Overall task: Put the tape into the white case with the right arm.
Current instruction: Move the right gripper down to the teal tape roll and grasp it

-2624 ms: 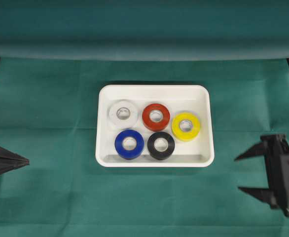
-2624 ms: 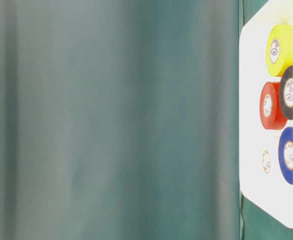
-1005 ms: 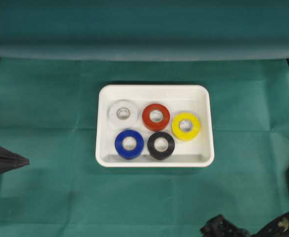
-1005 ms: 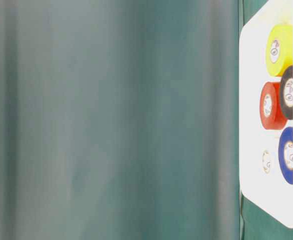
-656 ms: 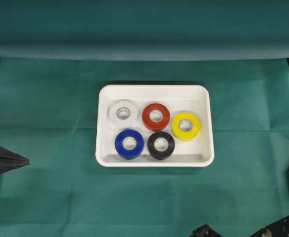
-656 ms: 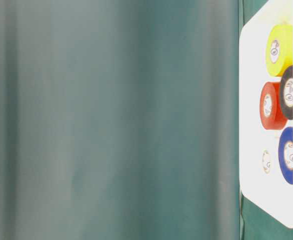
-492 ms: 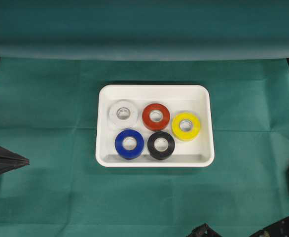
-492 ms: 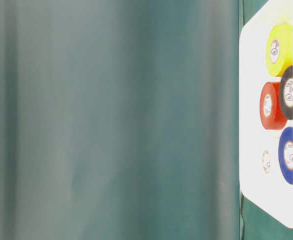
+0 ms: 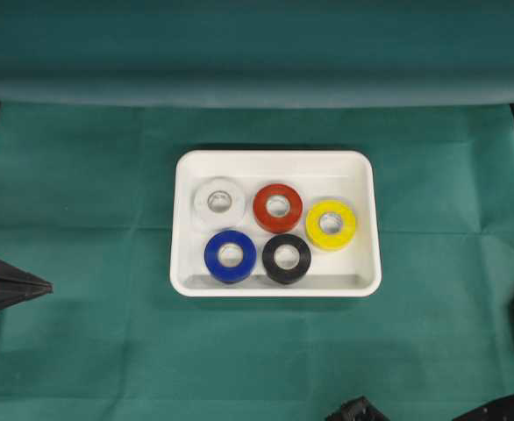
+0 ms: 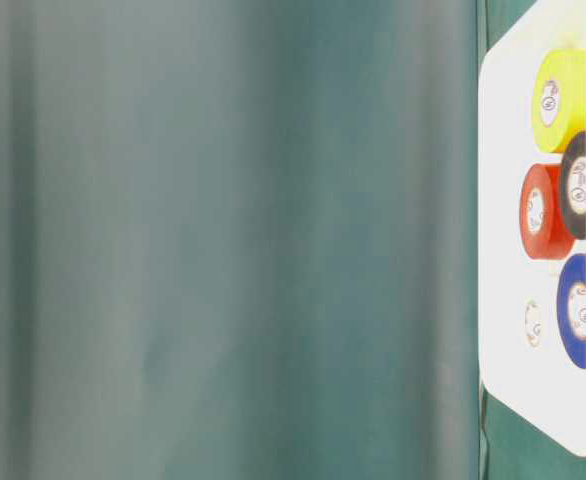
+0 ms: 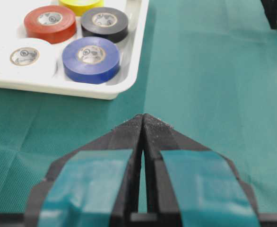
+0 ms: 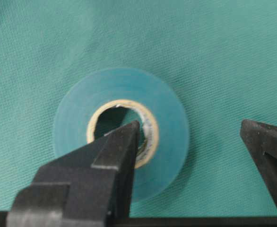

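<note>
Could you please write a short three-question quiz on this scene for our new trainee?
1. True or false: the white case already holds five tape rolls.
2. Which roll lies outside the case, on the green cloth? A) the red roll B) the teal roll C) the yellow roll
3. Fill in: in the right wrist view, one fingertip of the open right gripper sits over the teal roll's ____.

Key
1. True: white, red, yellow, blue and black.
2. B.
3. Centre hole; the other finger stands outside the roll, and the jaws have not closed.
</note>
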You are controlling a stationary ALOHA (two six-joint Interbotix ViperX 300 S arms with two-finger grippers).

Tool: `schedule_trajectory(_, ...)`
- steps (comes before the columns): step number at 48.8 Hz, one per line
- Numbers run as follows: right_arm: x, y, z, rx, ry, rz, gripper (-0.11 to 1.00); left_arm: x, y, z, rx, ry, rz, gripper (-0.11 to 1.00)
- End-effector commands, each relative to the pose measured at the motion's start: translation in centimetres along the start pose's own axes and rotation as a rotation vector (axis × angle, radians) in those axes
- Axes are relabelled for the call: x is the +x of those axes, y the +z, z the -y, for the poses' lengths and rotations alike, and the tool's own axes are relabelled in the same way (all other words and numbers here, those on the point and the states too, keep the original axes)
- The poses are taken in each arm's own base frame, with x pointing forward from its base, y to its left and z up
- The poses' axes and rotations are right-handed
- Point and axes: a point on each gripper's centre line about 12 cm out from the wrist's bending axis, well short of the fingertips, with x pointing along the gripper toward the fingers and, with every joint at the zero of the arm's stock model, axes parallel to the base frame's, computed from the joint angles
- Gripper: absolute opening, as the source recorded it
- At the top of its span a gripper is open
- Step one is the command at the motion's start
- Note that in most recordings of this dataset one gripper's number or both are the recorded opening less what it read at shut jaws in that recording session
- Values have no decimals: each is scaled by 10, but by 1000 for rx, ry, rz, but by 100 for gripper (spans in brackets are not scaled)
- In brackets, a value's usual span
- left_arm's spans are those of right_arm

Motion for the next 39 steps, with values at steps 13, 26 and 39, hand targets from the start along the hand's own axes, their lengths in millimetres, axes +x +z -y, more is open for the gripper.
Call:
schedule_trajectory(13, -1, 10, -4, 4, 6, 21, 51, 0, 4, 0, -5, 1, 9, 0)
schedule_trajectory(26, -2, 13, -4, 5, 6, 31, 0, 0, 4, 0, -5, 1, 9, 0)
schedule_trajectory(39, -4, 16, -4, 6, 7, 40, 0, 0, 4, 0, -4, 2, 9, 0)
